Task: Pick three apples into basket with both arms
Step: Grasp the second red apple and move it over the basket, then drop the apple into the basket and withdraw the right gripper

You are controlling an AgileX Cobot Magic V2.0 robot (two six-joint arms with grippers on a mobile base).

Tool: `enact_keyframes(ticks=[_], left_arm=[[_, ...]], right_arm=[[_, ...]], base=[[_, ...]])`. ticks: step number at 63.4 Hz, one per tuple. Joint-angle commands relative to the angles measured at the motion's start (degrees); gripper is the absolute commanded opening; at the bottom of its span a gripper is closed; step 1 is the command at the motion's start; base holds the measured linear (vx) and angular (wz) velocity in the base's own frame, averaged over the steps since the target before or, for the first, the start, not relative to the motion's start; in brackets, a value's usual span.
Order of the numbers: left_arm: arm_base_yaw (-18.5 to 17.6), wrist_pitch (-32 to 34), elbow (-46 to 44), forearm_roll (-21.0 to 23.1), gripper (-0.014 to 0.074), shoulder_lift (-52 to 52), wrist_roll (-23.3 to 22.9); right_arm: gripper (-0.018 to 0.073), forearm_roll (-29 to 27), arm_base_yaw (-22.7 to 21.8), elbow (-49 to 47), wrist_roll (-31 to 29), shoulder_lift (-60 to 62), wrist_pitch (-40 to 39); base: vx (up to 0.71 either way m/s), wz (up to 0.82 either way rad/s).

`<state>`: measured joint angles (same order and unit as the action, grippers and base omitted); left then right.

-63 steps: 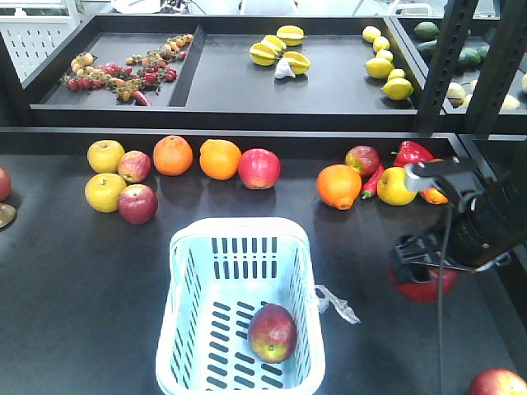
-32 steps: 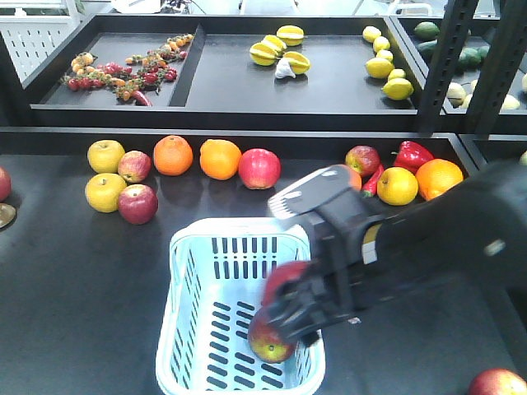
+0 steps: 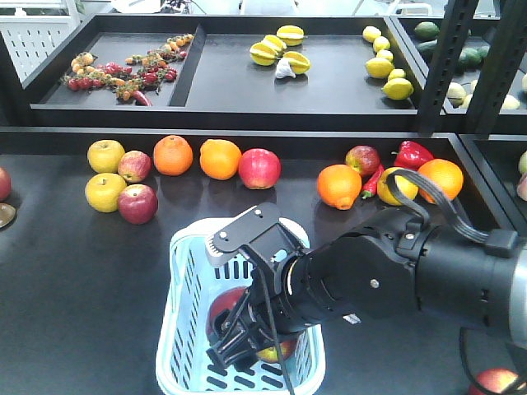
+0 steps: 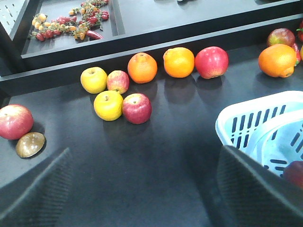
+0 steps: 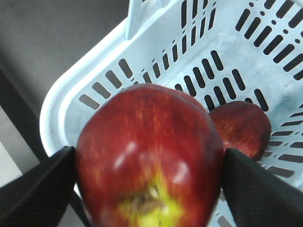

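Right wrist view: right tool (image 5: pixel 149 189) clamps a dark red apple (image 5: pixel 147 161) over the pale blue slotted plastic basket (image 5: pixel 94 90), another dark apple (image 5: pixel 244 127) inside. Left tool (image 4: pixel 142 189) spreads apart above black tabletop (image 4: pixel 156 156); oranges (image 4: pixel 178 62) line behind.

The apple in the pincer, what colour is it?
Dark red apple, yellow-green at its end; the right wrist view shows it best.
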<state>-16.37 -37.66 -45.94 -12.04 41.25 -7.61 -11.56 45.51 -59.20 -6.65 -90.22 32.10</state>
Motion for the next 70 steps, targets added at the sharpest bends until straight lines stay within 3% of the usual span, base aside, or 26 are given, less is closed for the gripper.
enact_keyframes(ticks=[1,20,29,38,50,70], left_arm=[[-0.1,3.5,-1.2,-0.5,0.0593,-0.1,-0.6],[-0.1,3.5,-1.2,-0.5,0.0593,-0.1,-0.6],[-0.1,3.5,-1.2,-0.5,0.0593,-0.1,-0.6],[-0.1,3.5,-1.2,-0.5,0.0593,-0.1,-0.6],[-0.1,3.5,-1.2,-0.5,0.0593,-0.1,-0.6],[-0.1,3.5,-1.2,-0.5,0.0593,-0.1,-0.6]], right_arm=[[0.0650,-0.5,-0.1,-1.5,0.2,2.1,-3.8],[0.0640,-0.1,-0.4,-1.5,2.8,2.4,-0.4],[0.0617,6.2,-0.4,-1.5,10.1,4.1,4.7],[0.0600,16.1,-0.4,-1.5,18.0,6.8,10.1],[0.0598,21.3,-0.6,-1.5,19.4,10.5,17.4],[0.0595,20.6,-13.8,-1.1,15.2,12.2,21.7]], base=[[0.00,0.00],[0.00,0.00],[0.00,0.00],[0.00,0.00],[0.00,0.00],[0.00,0.00]])
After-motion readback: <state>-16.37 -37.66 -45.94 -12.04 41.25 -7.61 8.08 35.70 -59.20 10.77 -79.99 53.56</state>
